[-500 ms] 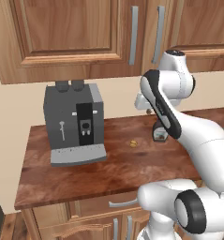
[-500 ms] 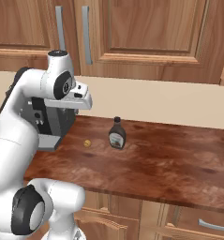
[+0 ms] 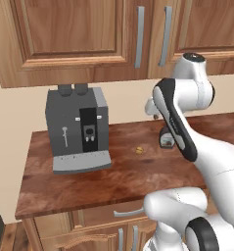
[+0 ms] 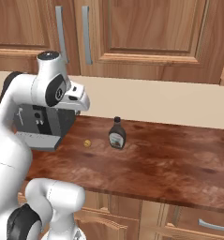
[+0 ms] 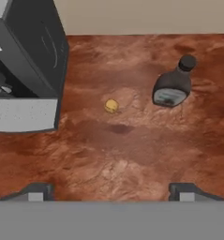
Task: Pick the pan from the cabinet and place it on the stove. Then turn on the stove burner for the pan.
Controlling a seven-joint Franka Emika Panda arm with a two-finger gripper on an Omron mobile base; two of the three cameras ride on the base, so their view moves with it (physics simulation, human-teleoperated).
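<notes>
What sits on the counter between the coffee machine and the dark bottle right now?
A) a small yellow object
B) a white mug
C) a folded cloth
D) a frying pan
A: a small yellow object lies on the wooden counter, with the coffee machine on one side and the dark bottle on the other; both base views show the same order.

Home kitchen: wood cabinet point(image 3: 69, 39), countertop point(image 4: 169, 159), coffee machine point(image 3: 77, 130), sauce bottle point(image 4: 117, 133).
</notes>
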